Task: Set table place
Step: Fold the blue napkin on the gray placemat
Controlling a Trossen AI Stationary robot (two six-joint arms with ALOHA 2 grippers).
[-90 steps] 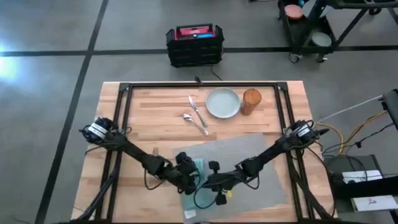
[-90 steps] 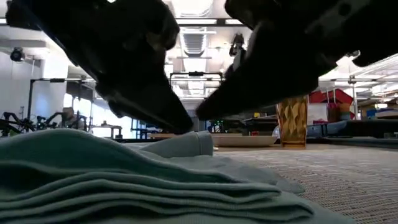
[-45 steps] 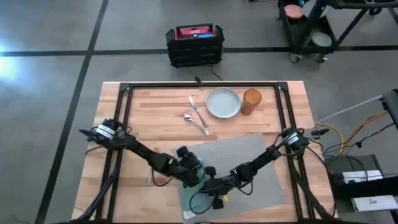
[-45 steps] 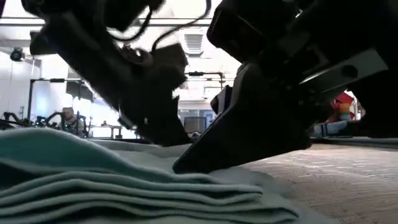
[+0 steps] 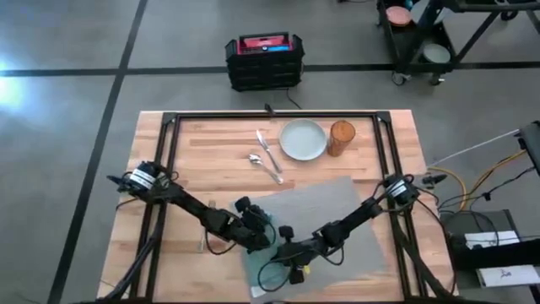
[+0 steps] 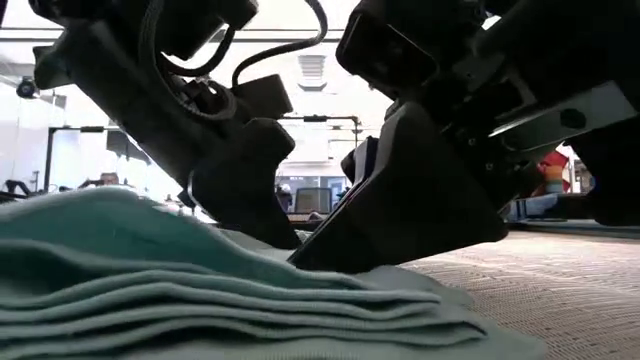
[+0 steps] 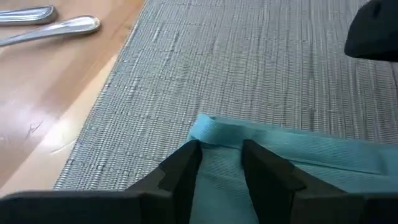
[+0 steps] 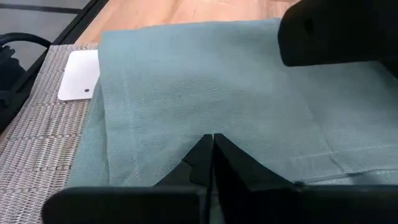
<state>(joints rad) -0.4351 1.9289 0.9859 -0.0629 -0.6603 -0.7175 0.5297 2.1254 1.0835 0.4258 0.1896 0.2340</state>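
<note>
- Napkin [image 5: 268,230] work is the step in hand: the teal cloth lies folded at the lower-centre of the high view, on the lower-left part of the grey placemat [image 5: 337,211], and both arms meet over it.
- The left gripper [image 7: 221,154] has its fingers slightly parted astride a raised fold at the napkin's edge; I judge it holds that edge only lightly, so it should close fully before any pull.
- The right gripper [image 8: 211,144] has its fingers pressed together, tips down on the flat cloth near the middle of its view; whether any cloth is pinched between them cannot be told.
- In the low view the layers of cloth are stacked and loose across the lower left, so a pull made unevenly would likely drag the whole stack and not just the top layer.
- A good move would probably be slow, low over the mat and done by both arms together, keeping the fold's edge square to the placemat's side.
- The plate [image 5: 302,139], amber glass [image 5: 341,138] and cutlery [image 5: 267,157] wait on the bare table [image 5: 211,152] in the upper centre, well apart from the arms and not yet on the mat.
</note>
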